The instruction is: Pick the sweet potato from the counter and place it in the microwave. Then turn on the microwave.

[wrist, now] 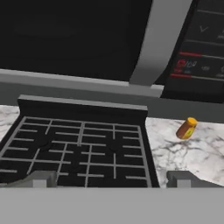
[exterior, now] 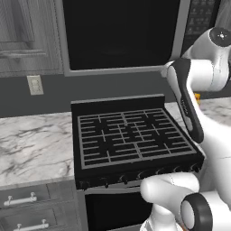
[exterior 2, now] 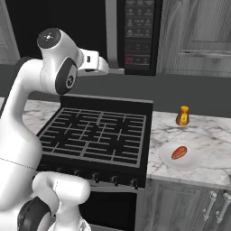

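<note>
The sweet potato [exterior 2: 179, 152], a small orange-red tuber, lies on a white plate [exterior 2: 193, 163] on the marble counter [exterior 2: 207, 135] right of the stove. The microwave [exterior 2: 135, 36] hangs above the stove, its black glass door [exterior: 119, 34] shut and its dark button panel [wrist: 201, 48] on the right. My gripper [wrist: 111, 181] is held high over the stove, in front of the microwave's lower part and well left of the sweet potato. Its fingertips [wrist: 41, 179] stand wide apart with nothing between them, so it is open.
A black grated stovetop [exterior 2: 97, 135] lies under the hand. An orange bottle with a yellow cap [exterior 2: 182, 116] stands on the counter behind the plate. More counter [exterior: 31, 144] runs left of the stove, over grey drawers [exterior: 20, 198]. Grey cabinets [exterior 2: 198, 31] flank the microwave.
</note>
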Controlling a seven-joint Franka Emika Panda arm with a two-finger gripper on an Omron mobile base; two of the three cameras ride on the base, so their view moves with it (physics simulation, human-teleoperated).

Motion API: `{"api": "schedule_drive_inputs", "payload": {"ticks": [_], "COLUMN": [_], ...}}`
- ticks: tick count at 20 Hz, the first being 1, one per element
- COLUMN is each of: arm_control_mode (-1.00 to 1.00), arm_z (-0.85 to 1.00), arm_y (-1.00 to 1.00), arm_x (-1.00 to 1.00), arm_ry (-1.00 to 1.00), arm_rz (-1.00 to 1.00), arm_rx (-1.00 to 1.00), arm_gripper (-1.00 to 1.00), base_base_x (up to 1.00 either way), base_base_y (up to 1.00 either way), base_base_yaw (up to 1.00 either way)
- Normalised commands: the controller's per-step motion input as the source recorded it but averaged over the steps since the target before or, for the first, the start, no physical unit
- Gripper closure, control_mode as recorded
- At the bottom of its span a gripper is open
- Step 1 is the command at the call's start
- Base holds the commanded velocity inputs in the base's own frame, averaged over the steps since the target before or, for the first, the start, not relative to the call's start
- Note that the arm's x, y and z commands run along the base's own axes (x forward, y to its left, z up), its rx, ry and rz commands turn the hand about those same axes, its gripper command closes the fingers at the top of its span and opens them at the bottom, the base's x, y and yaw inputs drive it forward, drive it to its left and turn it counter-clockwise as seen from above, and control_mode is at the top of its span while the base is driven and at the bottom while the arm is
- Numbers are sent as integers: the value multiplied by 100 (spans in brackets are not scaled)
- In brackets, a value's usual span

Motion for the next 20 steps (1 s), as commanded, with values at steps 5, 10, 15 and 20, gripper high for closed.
{"api": "schedule_drive_inputs", "payload": {"ticks": [5, 10, 15, 20], "arm_control_mode": [-100, -100, -100, -100], "arm_z": [42, 39, 30, 14], "arm_y": [-16, -15, -9, -1], "arm_x": [-9, -3, 0, 3], "arm_ry": [-9, -7, -5, -4], "arm_rz": [0, 0, 0, 0], "arm_rx": [0, 1, 2, 0], "arm_gripper": [-100, -100, -100, -100], "base_base_x": [0, 0, 0, 0], "base_base_y": [0, 0, 0, 0], "base_base_yaw": [0, 0, 0, 0]}}
